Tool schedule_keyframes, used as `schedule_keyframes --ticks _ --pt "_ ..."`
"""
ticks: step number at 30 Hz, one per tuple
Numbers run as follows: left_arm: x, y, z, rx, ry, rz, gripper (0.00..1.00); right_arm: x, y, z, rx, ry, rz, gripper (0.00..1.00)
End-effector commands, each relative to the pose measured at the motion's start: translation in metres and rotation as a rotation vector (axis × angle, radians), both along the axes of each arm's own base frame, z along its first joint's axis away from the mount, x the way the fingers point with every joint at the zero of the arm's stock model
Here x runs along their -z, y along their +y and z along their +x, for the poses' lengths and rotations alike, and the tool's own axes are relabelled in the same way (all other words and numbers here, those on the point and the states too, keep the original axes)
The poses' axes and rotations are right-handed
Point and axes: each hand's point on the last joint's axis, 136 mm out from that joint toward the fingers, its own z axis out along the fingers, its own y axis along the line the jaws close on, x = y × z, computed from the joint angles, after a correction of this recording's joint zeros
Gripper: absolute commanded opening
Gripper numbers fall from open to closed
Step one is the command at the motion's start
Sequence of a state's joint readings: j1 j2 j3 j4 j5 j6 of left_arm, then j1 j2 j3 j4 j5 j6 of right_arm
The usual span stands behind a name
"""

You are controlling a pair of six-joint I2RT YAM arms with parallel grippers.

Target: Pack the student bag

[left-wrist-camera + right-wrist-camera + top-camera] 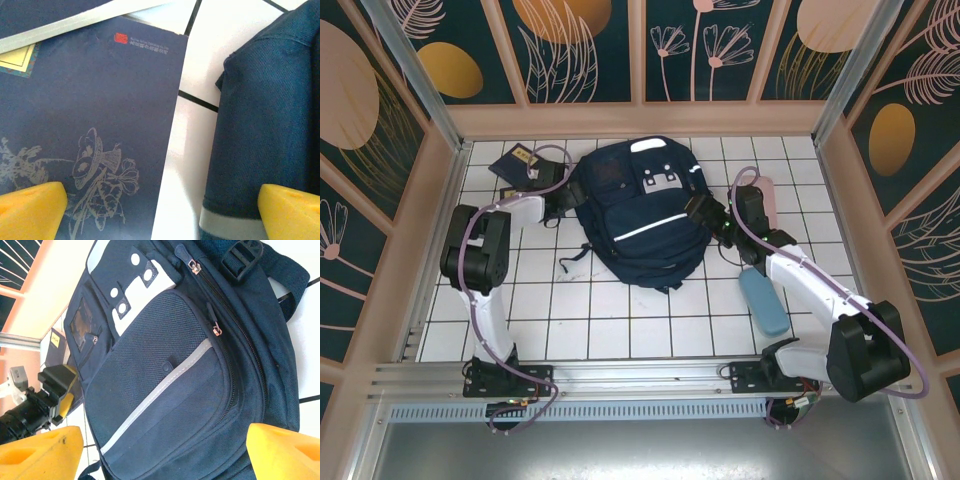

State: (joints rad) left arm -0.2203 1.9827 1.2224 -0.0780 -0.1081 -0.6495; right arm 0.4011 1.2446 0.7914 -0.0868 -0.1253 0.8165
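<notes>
Navy fabric: the student bag [640,215] lies flat at the far middle of the tiled surface [620,320], front pocket up. Both zips seen from the right wrist are drawn shut.

Left fingers [32,210] are spread wide and hold nothing. One hangs over a navy booklet [100,125], the other over the bag's left edge. Right fingers [285,452] are also spread and empty, above the bag's right flank.

Risks, as judged:
- The bag is closed, so nothing goes in until a zip is worked.
- The pull tabs are small, and soft cloth may bunch or slide on tile under a one-sided tug.
- The booklet is thin and flat, so the fingers may scrape the surface or snag the bag's hem instead.

Count:
- Bag: 1.
- Booklets: 2 that I can make out, the second [513,160] with a yellow label.
- Pale blue pouch [763,300]: 1, beside the right arm.
- Pale pink item [766,190]: 1, partly hidden, kind unclear.
</notes>
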Motion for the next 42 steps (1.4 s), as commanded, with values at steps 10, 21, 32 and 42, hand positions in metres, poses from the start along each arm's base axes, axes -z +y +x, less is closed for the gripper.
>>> schedule_keyframes --ticks 10,21,32,42 --pt "0.025 -0.003 -0.134 -0.023 0.199 -0.2 0.98 -0.019 0.005 -0.001 -0.019 -0.067 0.038 0.85" --pt "0.036 0.017 -0.251 -0.12 0.298 -0.238 0.98 -0.016 0.015 0.0 -0.057 -0.059 0.026 0.85" --pt "-0.044 0.029 -0.221 -0.111 0.094 -0.172 0.98 -0.018 0.05 -0.001 -0.134 -0.071 -0.017 0.83" --pt "-0.065 0.057 -0.144 -0.145 0.024 -0.032 0.98 -0.015 0.105 -0.007 -0.29 -0.061 -0.055 0.82"
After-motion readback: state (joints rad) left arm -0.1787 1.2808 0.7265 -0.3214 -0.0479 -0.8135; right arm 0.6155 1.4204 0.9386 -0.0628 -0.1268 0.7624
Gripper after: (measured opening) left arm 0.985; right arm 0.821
